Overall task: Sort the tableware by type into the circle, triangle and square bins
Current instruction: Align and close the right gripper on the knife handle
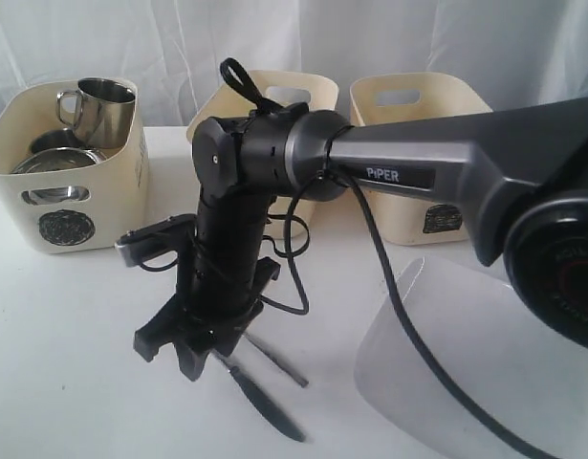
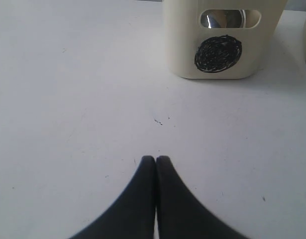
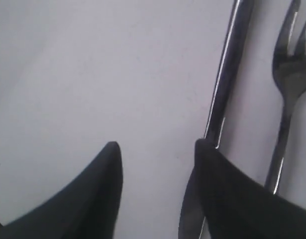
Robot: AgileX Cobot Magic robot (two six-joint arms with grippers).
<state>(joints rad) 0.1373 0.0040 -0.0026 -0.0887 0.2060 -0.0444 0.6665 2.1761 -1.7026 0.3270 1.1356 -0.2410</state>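
On the desk (image 1: 64, 382) under the lowered right arm, the jaws stand wide with one fingertip (image 3: 232, 199) over the steel knife (image 3: 225, 99) beside the fork (image 3: 287, 74), so they should probably shift sideways to straddle the knife alone before closing.

Plain white bench (image 1: 64, 363) running matte and bare-looking across the whole exterior view, a couple of tiny dark specks (image 2: 160, 121) on it caught by the left wrist camera, and up at twelve o'clock a pale, softly folded curtain (image 1: 179, 38) behind.
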